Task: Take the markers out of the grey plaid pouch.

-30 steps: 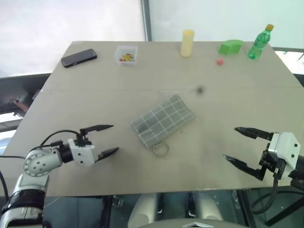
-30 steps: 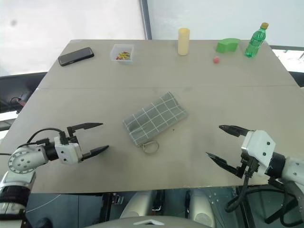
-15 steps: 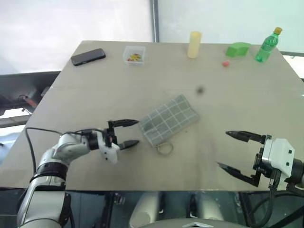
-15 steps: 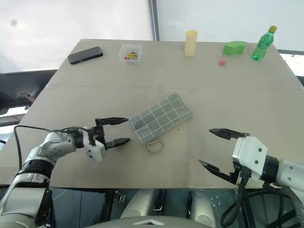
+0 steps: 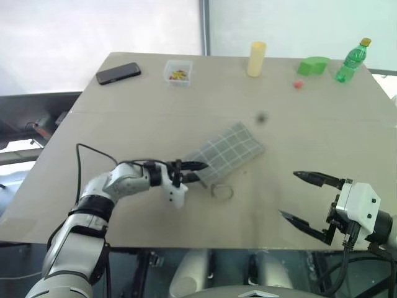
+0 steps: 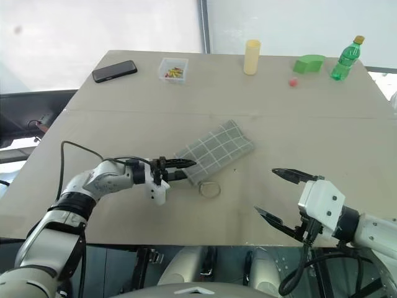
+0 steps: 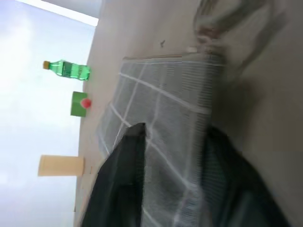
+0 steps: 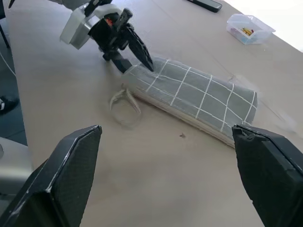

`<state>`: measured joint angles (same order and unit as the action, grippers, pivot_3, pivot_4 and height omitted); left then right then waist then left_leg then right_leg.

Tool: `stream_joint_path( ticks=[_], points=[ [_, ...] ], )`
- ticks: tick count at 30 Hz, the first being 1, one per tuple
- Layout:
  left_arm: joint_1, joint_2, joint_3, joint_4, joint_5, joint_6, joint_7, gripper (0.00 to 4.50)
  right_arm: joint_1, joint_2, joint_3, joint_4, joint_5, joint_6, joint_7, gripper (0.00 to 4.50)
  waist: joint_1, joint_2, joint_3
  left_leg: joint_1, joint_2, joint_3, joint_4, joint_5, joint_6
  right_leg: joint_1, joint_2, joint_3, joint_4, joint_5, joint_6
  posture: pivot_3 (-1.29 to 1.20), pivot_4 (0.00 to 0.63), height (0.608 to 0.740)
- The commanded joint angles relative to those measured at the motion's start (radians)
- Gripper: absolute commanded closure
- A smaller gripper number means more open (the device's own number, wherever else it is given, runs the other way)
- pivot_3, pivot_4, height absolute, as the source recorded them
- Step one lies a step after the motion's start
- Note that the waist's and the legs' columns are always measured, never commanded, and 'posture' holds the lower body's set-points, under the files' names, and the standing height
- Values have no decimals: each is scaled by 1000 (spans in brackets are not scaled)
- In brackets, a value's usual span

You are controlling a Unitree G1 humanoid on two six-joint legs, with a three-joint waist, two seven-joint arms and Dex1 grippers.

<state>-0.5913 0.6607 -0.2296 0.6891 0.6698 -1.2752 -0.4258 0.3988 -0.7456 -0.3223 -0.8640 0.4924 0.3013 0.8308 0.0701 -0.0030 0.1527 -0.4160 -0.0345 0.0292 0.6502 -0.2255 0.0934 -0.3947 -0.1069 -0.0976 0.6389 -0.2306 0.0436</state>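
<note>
- Contact at the pouch: your left gripper [image 5: 197, 172], which a second ago hung spread over bare table well to the left of the grey plaid pouch [image 5: 226, 152], has swung in and now sits at the pouch's near corner, one finger above the fabric and one below its edge.
- Its jaws have narrowed sharply from that wide spread; in the left wrist view the two fingers [image 7: 124, 161] straddle the checked cloth, so you appear to be pinching the corner, though a firm grip is not certain.
- Pouch itself has not shifted: it lies flat near the middle of the table [image 5: 124, 124], ring pull [image 5: 221, 191] on the surface just beside its near end.
- Markers are hidden; presumably inside the pouch.
- Your right gripper [image 6: 273, 193] hovers with fingers wide apart and nothing between them, well clear of the pouch on the near right.
- What it means for you: the pouch looks anchored on one end, so the extraction has barely begun; opening it and drawing out both markers remains.
</note>
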Motion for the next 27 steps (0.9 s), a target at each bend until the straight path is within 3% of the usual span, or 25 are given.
stream_joint_path(
  ticks=[1, 4, 8, 11, 16, 19, 24, 27],
  points=[
    [16, -17, -42, 12, -43, 15, 26, 4473, 2, 8, -4, -35, -12, -16, -21, 0, 1, 3, -2, 0, 0, 0, 0, 0, 0, 0, 0, 0, 0, 0, 0, 0, 150, 740],
    [35, -27, -74, -1, -276, 60, -57, 4473, -24, -1, 13, -40, -24, 21, -52, 0, -1, 3, -2, 0, 0, 0, 1, 0, 0, 0, 0, 0, 0, 0, 0, 0, 150, 740],
    [123, -56, -94, -309, -910, 550, -417, 4473, -135, -27, 48, -120, -72, 225, -226, 0, -14, 0, 2, -1, 0, 1, 2, 0, 1, -1, -2, 0, 0, 0, -1, 0, 150, 740],
    [162, -63, -55, -502, -1184, 844, -539, 4473, -264, -45, 58, -159, 75, 386, -276, 0, -31, -3, 6, -3, 2, 0, 2, 0, 1, -3, -1, -2, 0, 1, -6, 0, 150, 740],
    [220, -80, 41, -677, -1410, 1153, -574, 4473, -498, -70, 49, -144, 344, 628, -390, 0, -55, -2, 6, -3, 2, 0, 1, 2, 6, -1, 0, -2, -2, 2, -5, 0, 150, 740],
    [251, -91, 92, -748, -1531, 1322, -569, 4473, -557, -98, 32, -136, 442, 695, -439, 0, -56, -4, 8, -3, 2, 0, 1, 1, 6, -1, 1, -3, -4, 2, -5, 0, 150, 740],
    [329, -134, 97, -699, -1435, 1343, -617, 4473, -617, -118, 27, -110, 634, 734, -538, 0, -53, -4, 9, -4, 2, 0, 1, 1, 7, -1, 1, -3, -6, 2, -3, 0, 150, 740],
    [364, -166, 106, -696, -1404, 1359, -625, 4473, -650, -104, 91, -86, 699, 746, -611, 0, -53, -5, 10, -4, 2, 0, 1, 0, 8, 0, 1, -3, -7, 3, -5, 0, 150, 740]
  ],
)
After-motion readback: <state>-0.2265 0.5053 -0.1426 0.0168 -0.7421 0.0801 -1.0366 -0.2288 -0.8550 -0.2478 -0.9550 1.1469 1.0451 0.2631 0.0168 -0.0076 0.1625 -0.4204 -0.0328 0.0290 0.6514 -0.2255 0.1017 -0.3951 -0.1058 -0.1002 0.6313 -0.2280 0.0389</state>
